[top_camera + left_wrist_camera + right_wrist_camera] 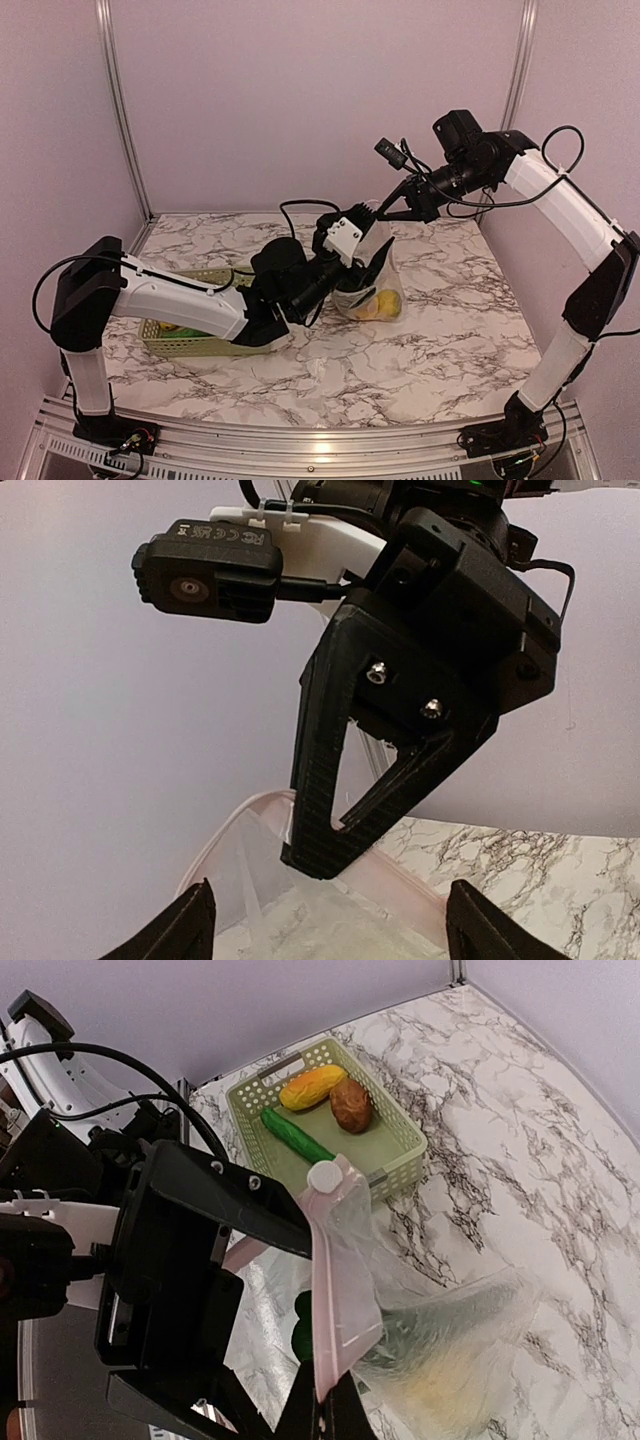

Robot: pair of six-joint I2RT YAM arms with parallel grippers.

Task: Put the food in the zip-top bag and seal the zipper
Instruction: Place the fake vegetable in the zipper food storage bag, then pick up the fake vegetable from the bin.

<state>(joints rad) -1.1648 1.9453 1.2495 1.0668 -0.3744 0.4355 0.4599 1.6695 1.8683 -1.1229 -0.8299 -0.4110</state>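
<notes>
The clear zip-top bag (pixel 386 285) stands mid-table with yellow food (pixel 372 305) at its bottom. My right gripper (pixel 335 1415) is shut on the pink zipper strip (pixel 337 1290) and holds the mouth up; a white slider (pixel 323 1175) sits at the strip's end. In the left wrist view the right gripper (pixel 320 865) pinches the bag's rim (pixel 405 885). My left gripper (pixel 335 930) is open at the mouth with nothing between its fingers (pixel 190 925). A dark green piece (pixel 302 1325) shows inside the bag. A yellow piece (pixel 312 1086), a brown lump (pixel 351 1106) and a cucumber (pixel 296 1136) lie in the basket.
The pale green lattice basket (pixel 200 347) sits at the left, partly under my left arm. In the right wrist view its rim (pixel 400 1160) lies just behind the bag. Purple walls close off the back and both sides of the marble table (pixel 450 340).
</notes>
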